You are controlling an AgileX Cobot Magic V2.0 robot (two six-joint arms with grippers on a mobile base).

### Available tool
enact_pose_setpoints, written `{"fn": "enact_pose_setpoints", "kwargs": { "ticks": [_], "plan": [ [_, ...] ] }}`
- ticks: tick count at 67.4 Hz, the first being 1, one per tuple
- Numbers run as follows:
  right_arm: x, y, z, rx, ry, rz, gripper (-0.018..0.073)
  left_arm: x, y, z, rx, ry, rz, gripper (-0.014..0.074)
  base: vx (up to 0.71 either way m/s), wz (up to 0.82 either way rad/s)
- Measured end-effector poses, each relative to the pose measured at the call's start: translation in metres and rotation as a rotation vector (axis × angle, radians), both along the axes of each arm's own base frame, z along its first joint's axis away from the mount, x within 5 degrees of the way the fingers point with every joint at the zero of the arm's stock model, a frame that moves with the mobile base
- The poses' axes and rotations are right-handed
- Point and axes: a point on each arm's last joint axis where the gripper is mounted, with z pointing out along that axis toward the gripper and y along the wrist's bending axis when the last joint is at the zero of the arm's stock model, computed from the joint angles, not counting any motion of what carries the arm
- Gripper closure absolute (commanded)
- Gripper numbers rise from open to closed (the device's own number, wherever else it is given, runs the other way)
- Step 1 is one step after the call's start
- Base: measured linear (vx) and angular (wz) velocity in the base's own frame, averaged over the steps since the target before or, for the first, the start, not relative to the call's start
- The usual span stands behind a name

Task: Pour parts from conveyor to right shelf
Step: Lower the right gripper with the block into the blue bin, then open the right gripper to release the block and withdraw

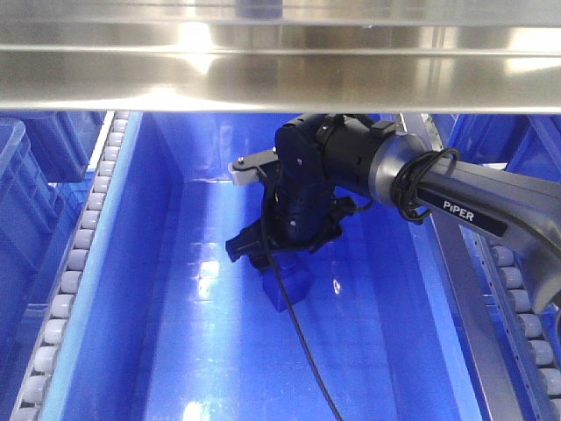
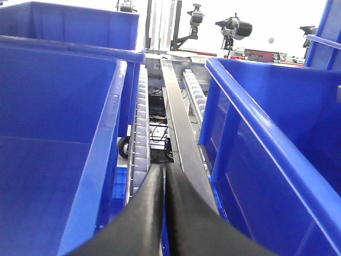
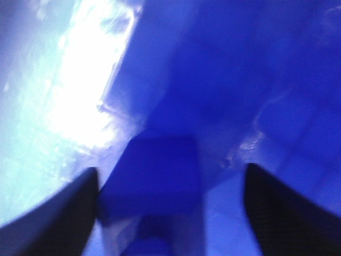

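The right gripper (image 1: 279, 254) reaches down into a blue bin (image 1: 158, 263) on the shelf (image 1: 280, 88), jaws wide, with the block (image 1: 287, 285) lying on the bin floor between them. The left gripper (image 2: 163, 184) hangs above the rollers (image 2: 141, 128) between two bins, jaws pressed together, empty.

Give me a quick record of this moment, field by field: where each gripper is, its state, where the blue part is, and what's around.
right gripper: open, inside the blue bin
blue part: on the bin floor, below the right gripper, between its fingers, ungripped
left gripper: shut, empty, above the roller track between two bins
conveyor: roller tracks in view on both sides of the blue bin
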Motion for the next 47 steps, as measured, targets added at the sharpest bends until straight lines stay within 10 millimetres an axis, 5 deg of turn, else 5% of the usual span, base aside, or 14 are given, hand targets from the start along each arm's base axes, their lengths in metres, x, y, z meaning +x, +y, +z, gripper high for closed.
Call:
{"fn": "enact_pose_setpoints", "kwargs": {
  "ticks": [21, 47],
  "plan": [
    [-0.015, -0.013, 0.043, 0.112, -0.218, 0.027, -0.0034, 0.000, 0.000, 0.000, 0.000, 0.000, 0.000, 0.0603, 0.00, 0.00],
    [-0.087, -0.063, 0.073, 0.315, -0.507, 0.088, -0.0034, 0.000, 0.000, 0.000, 0.000, 0.000, 0.000, 0.0603, 0.00, 0.00]
  ]
}}
